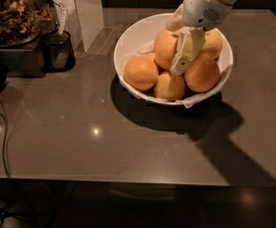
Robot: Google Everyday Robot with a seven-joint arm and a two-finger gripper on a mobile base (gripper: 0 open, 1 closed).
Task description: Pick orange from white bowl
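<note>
The white bowl stands on the grey table, with a thin white liner over its rim and several oranges piled inside. My gripper reaches down into it from the upper right. One cream finger lies against the right side of the large top orange. The other finger shows only as a tip behind the fruit's upper left. The gripper is open around this orange, which sits at the top of the pile. Other oranges lie at the left, the front and the right, and a paler one lies behind the finger.
A container of dark dried pieces stands at the far left on a metal stand, with a black cup on the table beside it. A white box stands behind them. A black cable runs over the left table edge.
</note>
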